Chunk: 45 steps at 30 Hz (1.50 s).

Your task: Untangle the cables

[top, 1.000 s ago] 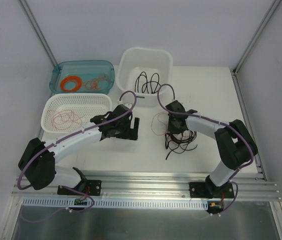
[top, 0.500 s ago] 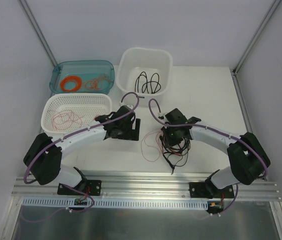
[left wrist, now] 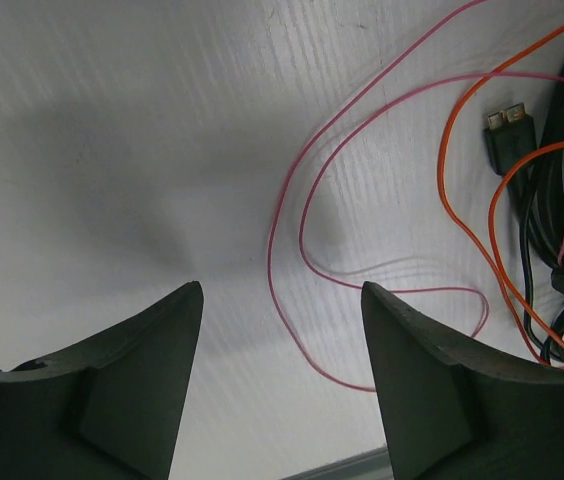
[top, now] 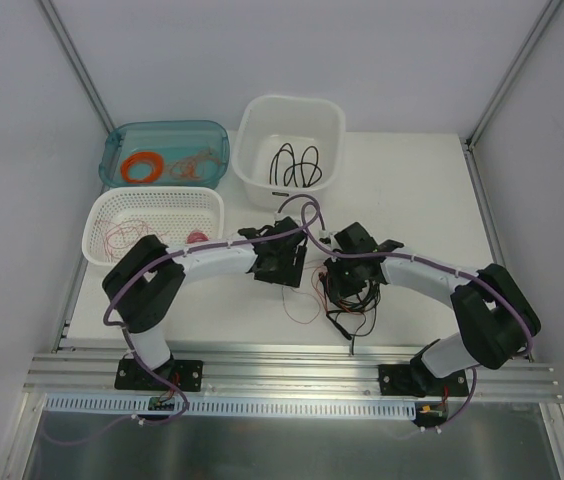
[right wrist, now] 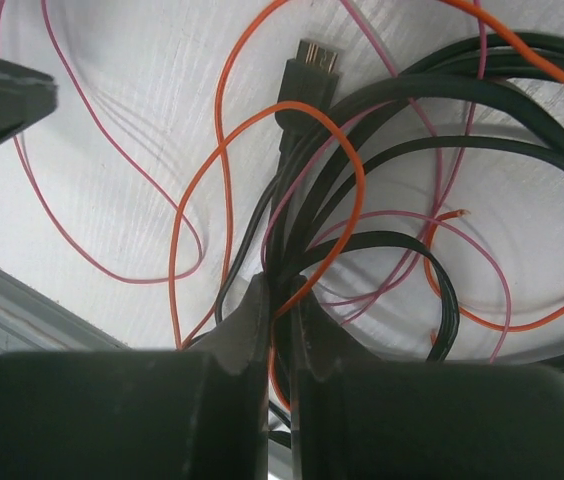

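Right gripper (right wrist: 280,300) is pinched tight on black and orange strands of the cables (right wrist: 392,200). The tangle lies front-centre on the white table (top: 412,190), with its USB plug (right wrist: 309,60) just beyond the fingers. Left gripper (left wrist: 280,305) is spread wide and holds nothing, over the tangle's pink loop (left wrist: 271,250).

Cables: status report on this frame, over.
Left tool open, beside cables. Right tool shut on cables. Black, orange and pink strands tangled together; nothing in the way.
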Motion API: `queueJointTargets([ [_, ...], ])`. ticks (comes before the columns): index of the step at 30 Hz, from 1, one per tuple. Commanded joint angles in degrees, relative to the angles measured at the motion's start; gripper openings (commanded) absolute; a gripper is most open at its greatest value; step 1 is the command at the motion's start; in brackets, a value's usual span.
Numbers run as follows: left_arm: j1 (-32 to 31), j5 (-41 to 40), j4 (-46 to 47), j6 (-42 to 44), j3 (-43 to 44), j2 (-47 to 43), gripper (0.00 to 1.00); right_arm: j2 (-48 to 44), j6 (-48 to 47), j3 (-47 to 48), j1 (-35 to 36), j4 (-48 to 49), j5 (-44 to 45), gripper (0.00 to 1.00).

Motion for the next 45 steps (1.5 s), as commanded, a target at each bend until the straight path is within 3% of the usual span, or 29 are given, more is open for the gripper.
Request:
queueJointTargets([
  [1,-0.69,-1.53,0.62,-2.55,2.47,2.35,0.65,-1.47,1.09,-0.67,-0.38,2.01,-2.16,0.01],
  [7,-1.83,-3.81,0.62,-6.42,2.56,4.82,0.50,-2.26,2.23,-1.11,-0.56,2.54,-1.54,0.01],
  [11,-3.06,-6.19,0.27,-8.71,2.39,6.22,0.35,-2.96,2.59,-1.03,-0.56,2.54,-1.37,0.01],
  [17,-4.03,-9.70,-1.04,-11.88,0.89,7.20,0.00,-4.90,4.07,-1.38,-0.56,2.54,-0.32,0.01],
  [24,-3.86,-15.50,-2.98,-9.78,0.80,2.55,0.00,-6.39,5.75,-2.17,-2.05,2.19,1.62,0.01],
  [34,1.15,-22.54,-6.14,-2.31,1.77,-19.23,0.00,-5.87,9.88,-6.12,-12.41,1.66,1.80,0.01],
  [45,12.66,-21.05,-12.90,9.20,15.82,-33.93,0.00,-5.25,10.94,-7.80,-18.05,1.13,1.88,0.06],
])
